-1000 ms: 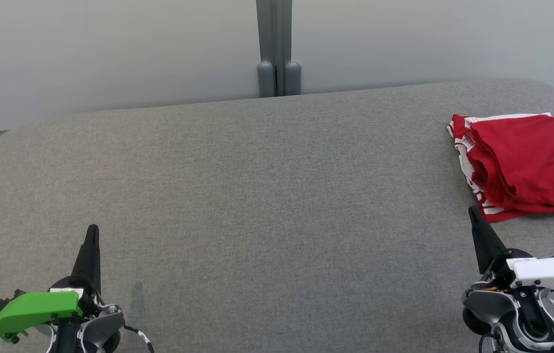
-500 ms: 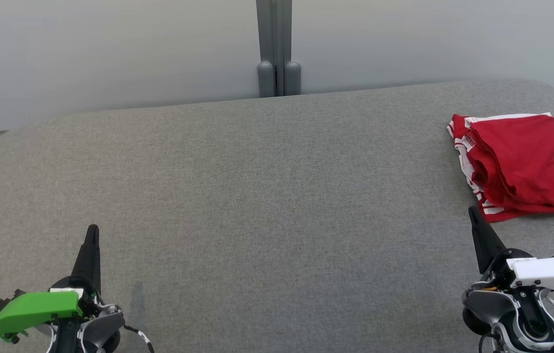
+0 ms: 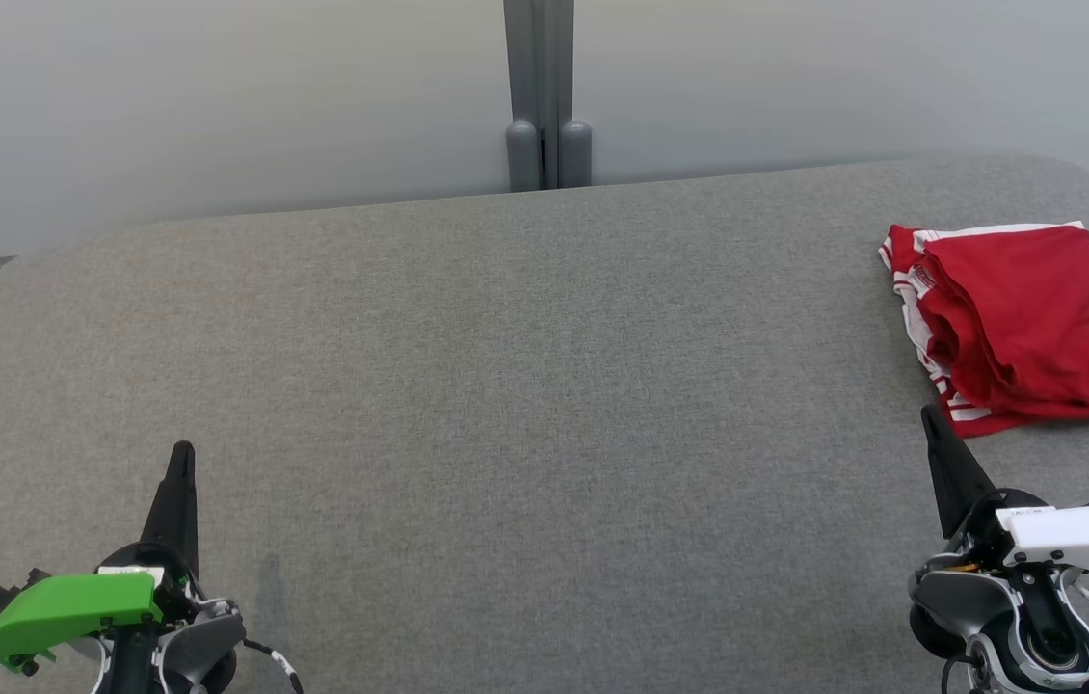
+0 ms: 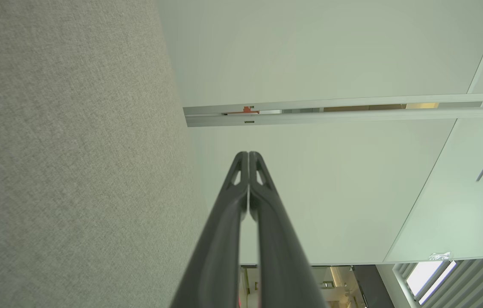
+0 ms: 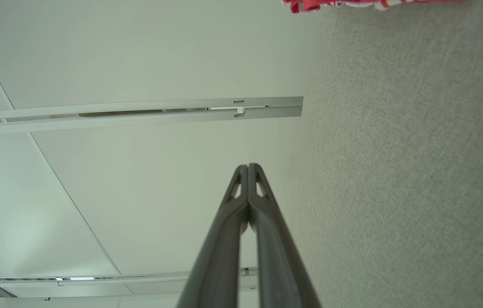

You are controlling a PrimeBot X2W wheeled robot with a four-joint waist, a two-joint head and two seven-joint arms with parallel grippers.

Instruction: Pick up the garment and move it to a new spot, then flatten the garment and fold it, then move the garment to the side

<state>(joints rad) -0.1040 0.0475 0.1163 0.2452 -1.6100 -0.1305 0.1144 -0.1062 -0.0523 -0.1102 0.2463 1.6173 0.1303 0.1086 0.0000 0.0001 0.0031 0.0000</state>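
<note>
1. The garment (image 3: 1026, 328), red with white trim, lies folded into a compact block at the far right of the table (image 3: 544, 405). Its right edge is cut off by the head view. Judging by that spot and shape, the fold and the move aside look done.
2. The left gripper (image 3: 181, 453) sits at the near left, fingers pressed together and holding nothing.
3. The right gripper (image 3: 929, 414) sits at the near right, likewise closed and empty. Its tip is just short of the garment's near edge and does not touch it. The right wrist view catches a strip of red cloth at its top edge.
4. Both grippers point up from the near edge, well apart from each other. This reads as a parked pose, probably chosen to keep the fingers clear so the fold is not dragged open.
5. Dark letters show at the garment's right edge, but they are cut off and unreadable. A small label near its left fold and the print on the right arm's white cover (image 3: 1075, 538) are too small to read.
</note>
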